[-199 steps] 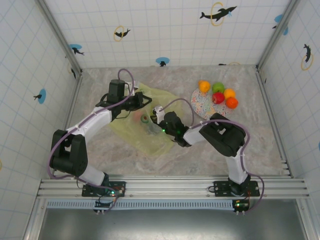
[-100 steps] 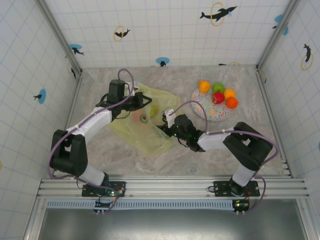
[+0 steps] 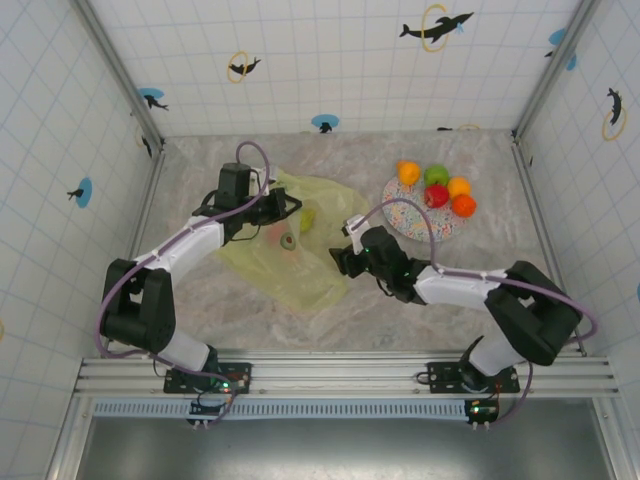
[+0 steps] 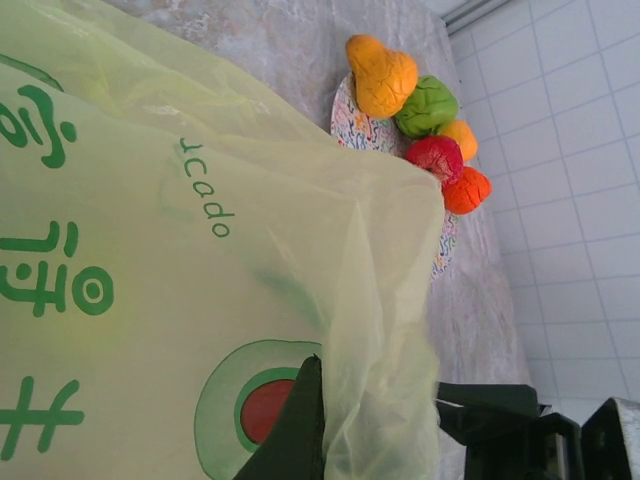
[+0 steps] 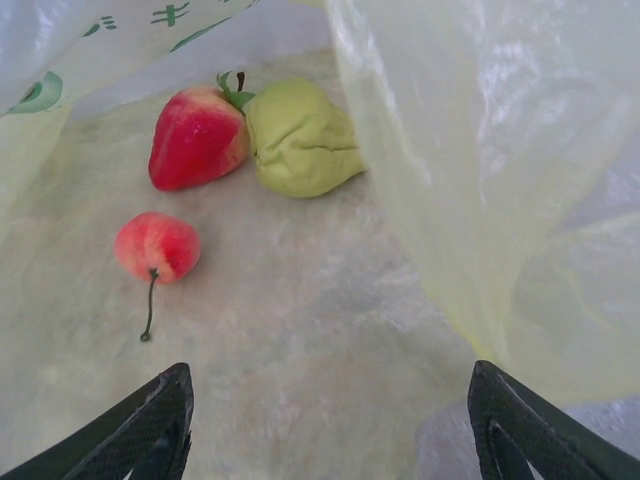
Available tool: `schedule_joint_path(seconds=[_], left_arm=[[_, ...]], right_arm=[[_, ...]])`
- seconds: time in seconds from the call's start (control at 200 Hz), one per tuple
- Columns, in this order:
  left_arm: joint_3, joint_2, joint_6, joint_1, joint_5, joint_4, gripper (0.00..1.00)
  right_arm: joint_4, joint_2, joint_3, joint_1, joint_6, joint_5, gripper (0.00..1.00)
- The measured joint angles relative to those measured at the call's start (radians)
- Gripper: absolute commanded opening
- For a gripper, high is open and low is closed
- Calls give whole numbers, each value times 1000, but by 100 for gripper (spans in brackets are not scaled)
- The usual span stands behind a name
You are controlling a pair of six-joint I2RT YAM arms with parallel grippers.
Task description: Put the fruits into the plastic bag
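Note:
The yellow-green plastic bag lies left of centre, its mouth facing right. My left gripper is shut on the bag's upper edge and holds it up; one dark finger shows against the film. Inside the bag lie a red strawberry, a green fruit and a small pink-red cherry. My right gripper stands open at the bag's mouth, with nothing between its fingers. Several fruits rest on the speckled plate: an orange pear, a green one and a red one.
The plate stands at the back right, near the right wall. The right arm's black body is close beside the bag's raised edge. Bare marbled table stretches in front of the bag.
My right gripper has drawn back to the right, out of the bag to its mouth, and the arm has folded in. The left gripper keeps its hold on the bag's edge.

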Motion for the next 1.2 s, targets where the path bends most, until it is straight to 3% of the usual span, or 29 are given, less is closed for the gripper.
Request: schedule_joint_path(seconds=[0.275,0.47,0.706,0.971,1.201], left_arm=[[0,0,14,0,-11,0,0],[0,0,14,0,-12,0,0],[0,0,14,0,-12,0,0],[0,0,13,0,-11,0,0],[0,0,13,0,-11,0,0]], right_arm=[[-106,-184,-54,-137,-35,-198,77],[-140,-293,-63,-247,-36,-232,82],[-226,-326,-51,-358,-22,-32,87],[-325,-235,66,-474,-24,196,91],[-397,-87,173,-661,-1,253,93]])
